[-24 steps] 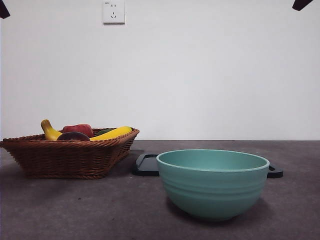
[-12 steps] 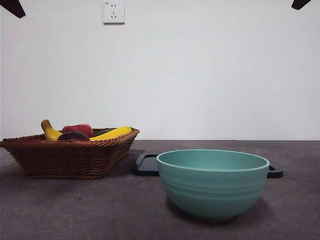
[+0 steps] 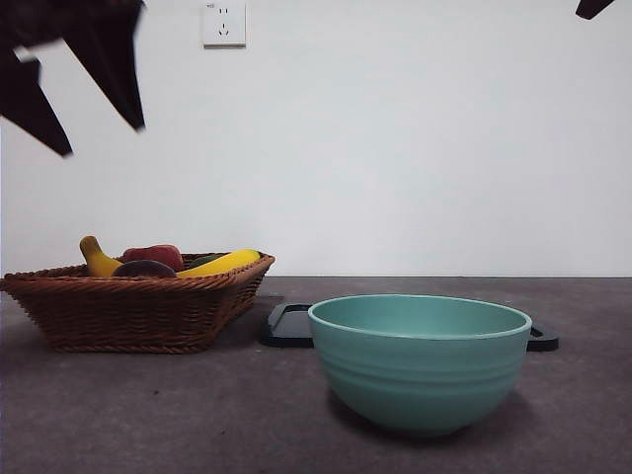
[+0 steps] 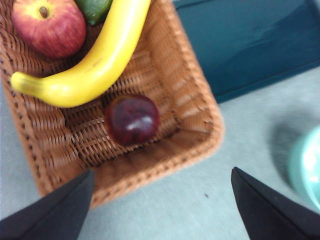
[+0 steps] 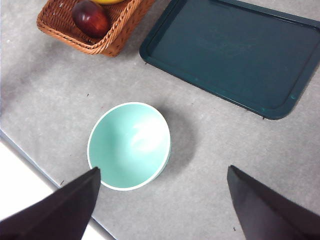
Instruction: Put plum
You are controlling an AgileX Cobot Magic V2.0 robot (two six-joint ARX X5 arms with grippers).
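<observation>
Plum (image 4: 132, 119) lies in a corner of the wicker basket (image 4: 195, 120), apart from the left gripper (image 3: 84, 74), which hangs above with jaws spread wide and holding nothing. Beside the plum rest a yellow banana (image 4: 95, 60) and a red apple (image 4: 49, 26). Right gripper (image 5: 160, 210), also wide, hovers over the teal bowl (image 5: 129, 145) near the dark tray (image 5: 230, 50).

You're looking at a lab-style test bench, not a home kitchen. Bare white wall (image 3: 415, 148), with one socket plate (image 3: 224, 23) high on it above the wicker basket (image 3: 138, 306). Plain grey tabletop (image 3: 197, 415). Props are staged: glossy, fake-looking fruit in the basket, a mint bowl (image 3: 420, 360) near it, a dark tray (image 5: 235, 52) just beside it.
</observation>
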